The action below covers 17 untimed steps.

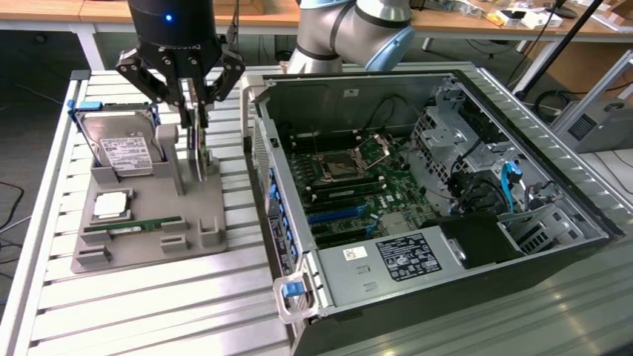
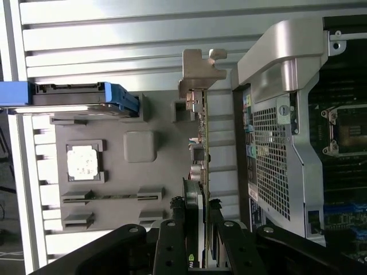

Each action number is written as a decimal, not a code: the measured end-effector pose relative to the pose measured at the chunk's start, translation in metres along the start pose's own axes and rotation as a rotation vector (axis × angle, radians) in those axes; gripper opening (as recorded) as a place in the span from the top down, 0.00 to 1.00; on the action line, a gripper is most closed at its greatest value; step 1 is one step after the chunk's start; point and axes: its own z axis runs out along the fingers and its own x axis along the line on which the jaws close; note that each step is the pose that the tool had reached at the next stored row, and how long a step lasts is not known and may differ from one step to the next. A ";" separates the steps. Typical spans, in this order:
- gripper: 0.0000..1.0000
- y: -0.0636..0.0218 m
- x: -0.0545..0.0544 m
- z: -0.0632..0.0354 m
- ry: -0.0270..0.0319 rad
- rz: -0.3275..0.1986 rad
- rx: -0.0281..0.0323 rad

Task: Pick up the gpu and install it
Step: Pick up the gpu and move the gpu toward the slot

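My hand (image 1: 196,117) is pinching the top edge of the gpu (image 1: 201,154). The card's standing upright in the gray holder (image 1: 148,230) on the desk (image 1: 148,311), upper left of frame, just beside the open PC case (image 1: 396,93).

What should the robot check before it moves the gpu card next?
1. Tool closed on the gpu: ok, gripped from both sides.
2. Gpu upright: ok, on edge at the gray holder.
3. Gpu clear of the holder: cannot tell.
4. Computer case open: ok, motherboard showing.
5. Blue slot empty: ok.
6. Hard drive apart from the tool: ok.
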 end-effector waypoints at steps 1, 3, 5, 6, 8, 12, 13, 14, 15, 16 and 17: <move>0.73 0.0000 0.000 -0.0007 0.0001 0.000 0.0000; 0.73 0.0001 0.000 -0.0024 0.0000 0.000 0.0000; 0.73 0.0001 0.000 -0.0042 0.0000 0.000 0.0000; 0.73 0.0001 0.000 -0.0049 0.0000 0.000 0.0000; 0.73 0.0002 0.000 -0.0063 0.0000 0.000 -0.0001; 0.73 0.0002 0.000 -0.0089 0.0000 0.000 0.0000; 0.73 0.0002 0.000 -0.0096 0.0000 0.000 0.0000; 0.73 0.0003 0.000 -0.0102 0.0001 0.000 0.0000; 0.73 0.0003 0.000 -0.0108 0.0000 0.000 -0.0001; 0.73 0.0003 0.000 -0.0119 0.0001 0.000 0.0000; 0.73 0.0003 0.000 -0.0128 0.0000 0.000 0.0000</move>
